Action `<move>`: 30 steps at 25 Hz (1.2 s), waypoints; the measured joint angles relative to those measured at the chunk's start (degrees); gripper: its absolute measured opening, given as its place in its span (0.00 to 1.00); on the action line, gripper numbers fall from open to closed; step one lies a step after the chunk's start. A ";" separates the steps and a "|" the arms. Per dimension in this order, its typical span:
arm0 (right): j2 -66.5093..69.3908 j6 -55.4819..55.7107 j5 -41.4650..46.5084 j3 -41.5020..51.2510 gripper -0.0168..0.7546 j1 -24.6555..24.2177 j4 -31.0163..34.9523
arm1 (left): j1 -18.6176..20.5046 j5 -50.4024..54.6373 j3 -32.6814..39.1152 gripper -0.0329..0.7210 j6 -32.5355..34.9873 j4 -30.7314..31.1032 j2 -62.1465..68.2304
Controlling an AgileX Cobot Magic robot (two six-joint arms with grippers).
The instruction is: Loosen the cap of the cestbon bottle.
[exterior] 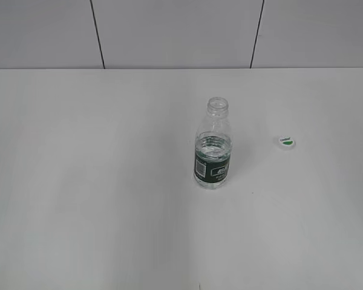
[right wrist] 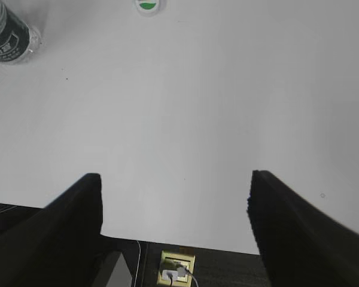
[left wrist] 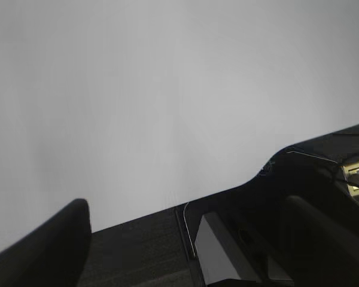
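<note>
cestbon bottle (exterior: 213, 156) stands upright, mouth up, cap (exterior: 287, 142) apparently off beside it; both claws spread, empty.

bottle: cestbon bottle (exterior: 213, 158) upright on the table (exterior: 97, 199), a bit right of centre in the exterior view, mouth uncovered
cap: cap (exterior: 287, 142) lies flat on the table, off the bottle, to its right and slightly farther back, well apart
wall: wall (exterior: 169, 30) stands behind the table's far edge
right gripper: right gripper (right wrist: 175, 206) sits at the table's near edge, jaws spread wide, nothing between them; in its wrist view the bottle is far ahead at top left, the cap ahead at top, right of the bottle
left gripper: left gripper (left wrist: 185, 239) at the table's near edge, jaws apart, only bare table ahead
</note>
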 joint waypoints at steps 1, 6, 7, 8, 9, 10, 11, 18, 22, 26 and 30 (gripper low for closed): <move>-1.44 0.00 -0.67 1.21 0.77 0.00 -0.05 | 0.00 0.24 0.90 0.81 -0.13 -0.06 -2.08; -10.33 0.02 -1.90 7.84 0.77 0.00 0.01 | 0.00 0.86 4.43 0.81 -1.75 0.15 -11.20; -13.33 0.02 -1.88 9.14 0.77 0.00 0.01 | 0.00 0.64 4.43 0.81 -1.83 0.23 -13.17; -14.95 0.02 -1.88 10.09 0.77 0.00 0.01 | 0.00 0.58 4.43 0.81 -2.01 0.34 -15.03; -16.76 0.08 -1.88 11.20 0.77 0.00 -0.04 | 0.00 0.45 4.43 0.81 -2.00 0.34 -16.47; -18.47 0.08 -1.88 12.35 0.77 0.00 -0.04 | 0.00 0.46 4.43 0.81 -2.02 0.34 -18.17; -20.21 0.13 -1.88 13.30 0.77 0.00 -0.04 | 0.00 0.18 4.53 0.81 -2.02 0.41 -19.84; -31.23 0.43 -0.93 19.84 0.77 0.00 -0.04 | 0.00 -5.22 6.90 0.81 -2.07 1.25 -31.91; -35.89 0.74 0.90 21.92 0.77 0.00 -0.10 | 0.00 -5.39 6.92 0.81 -2.13 1.25 -36.54; -41.05 0.79 2.39 24.14 0.77 0.00 -0.22 | 0.00 -5.45 7.11 0.81 -2.17 1.25 -40.49; -45.48 0.79 2.92 26.43 0.77 0.00 -0.27 | 0.00 -5.52 7.12 0.81 -2.17 1.25 -42.66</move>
